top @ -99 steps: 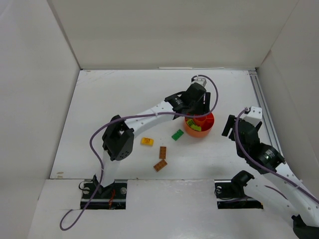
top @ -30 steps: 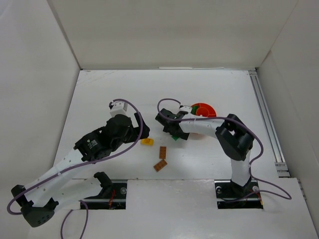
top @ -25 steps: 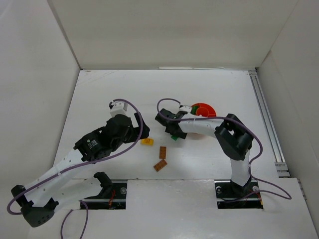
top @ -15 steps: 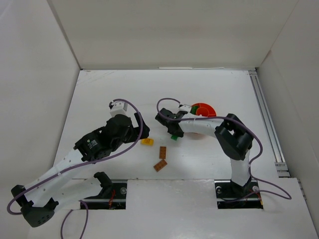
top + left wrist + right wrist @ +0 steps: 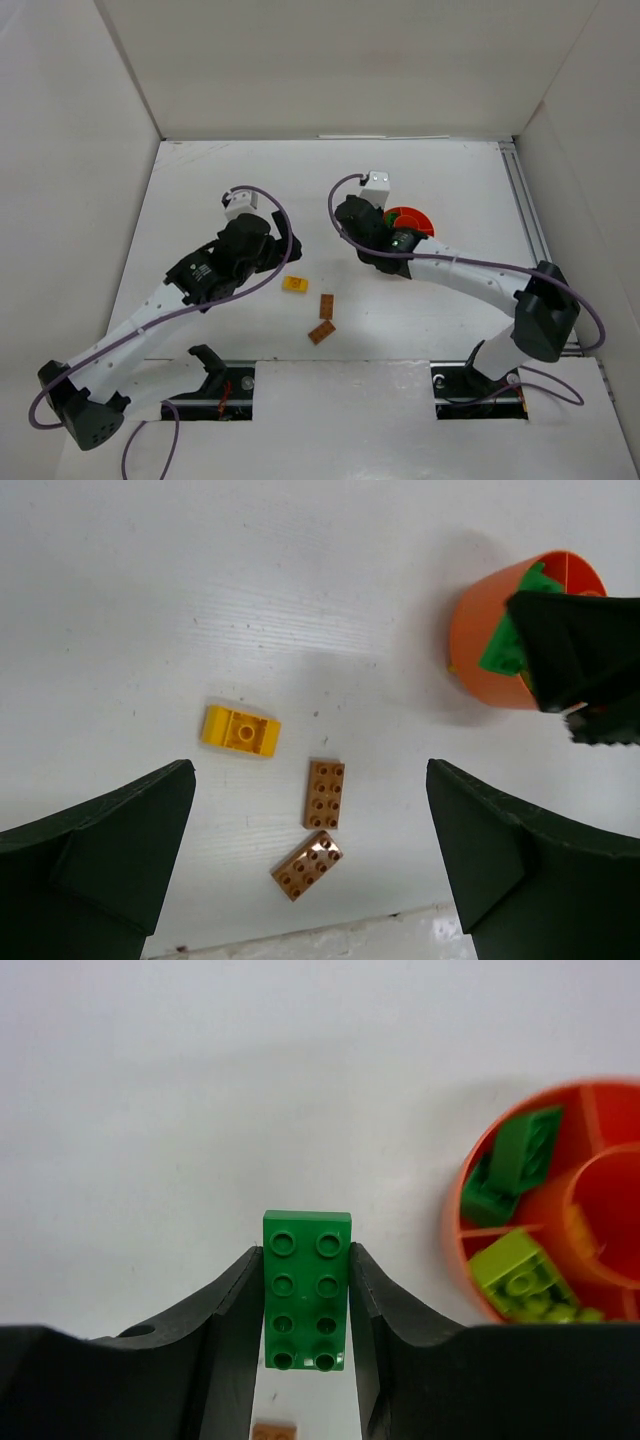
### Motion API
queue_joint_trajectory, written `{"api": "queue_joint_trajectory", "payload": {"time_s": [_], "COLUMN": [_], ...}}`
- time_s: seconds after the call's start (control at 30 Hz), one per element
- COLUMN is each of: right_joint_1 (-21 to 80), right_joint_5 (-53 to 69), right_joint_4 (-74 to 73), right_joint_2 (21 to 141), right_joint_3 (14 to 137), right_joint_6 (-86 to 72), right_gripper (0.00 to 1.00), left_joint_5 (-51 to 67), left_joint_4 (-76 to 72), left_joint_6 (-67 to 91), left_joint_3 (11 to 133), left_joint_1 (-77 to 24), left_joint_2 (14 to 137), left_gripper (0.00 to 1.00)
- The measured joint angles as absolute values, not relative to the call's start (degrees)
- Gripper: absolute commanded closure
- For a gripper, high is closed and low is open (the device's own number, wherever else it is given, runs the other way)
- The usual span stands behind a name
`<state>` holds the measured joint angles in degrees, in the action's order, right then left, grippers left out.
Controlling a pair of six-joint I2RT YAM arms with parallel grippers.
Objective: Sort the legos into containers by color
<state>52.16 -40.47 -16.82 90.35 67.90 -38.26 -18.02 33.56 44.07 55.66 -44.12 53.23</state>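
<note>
Holding green brick (image 5: 306, 1290) clamped in right gripper (image 5: 306, 1260), near orange bowl (image 5: 480, 650). Green and lime bricks already inside. Yellow brick (image 5: 240, 730) and brown bricks (image 5: 325, 793) unsorted. Left gripper (image 5: 310, 770) wide open, empty.

Just one bowl (image 5: 475, 645). Outside the bowl I count four bricks: one yellow (image 5: 240, 730), two browns (a brown (image 5: 325, 794) nearer the bowl, a brown (image 5: 306, 865) farther off), plus one green brick (image 5: 306, 1290) near its rim. Inside the bowl there's at least one dark green (image 5: 515, 1160) and at least one lime (image 5: 515, 1270), in neighbouring compartments. Can't count those exactly.
</note>
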Motion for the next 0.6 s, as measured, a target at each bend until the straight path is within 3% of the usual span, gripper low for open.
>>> {"api": "queue_joint_trajectory", "payload": {"time_s": [0.33, 0.6], "right_joint_1": [43.18, 37.34], "right_joint_5": [-48.29, -48.12], "right_joint_4": [-8.82, -5.74], "right_joint_2": [88.64, 93.86], "right_joint_3": [67.59, 67.59], "right_joint_6": [-22.22, -16.34], "right_gripper": [0.82, 0.82], "left_joint_5": [-9.32, -5.15], "left_joint_4": [27.20, 24.64], "left_joint_6": [39.29, 37.08], "left_joint_3": [55.96, 55.96], "left_joint_1": [-31.09, -27.92], "left_joint_2": [59.44, 60.60], "left_gripper": [0.00, 0.00]}}
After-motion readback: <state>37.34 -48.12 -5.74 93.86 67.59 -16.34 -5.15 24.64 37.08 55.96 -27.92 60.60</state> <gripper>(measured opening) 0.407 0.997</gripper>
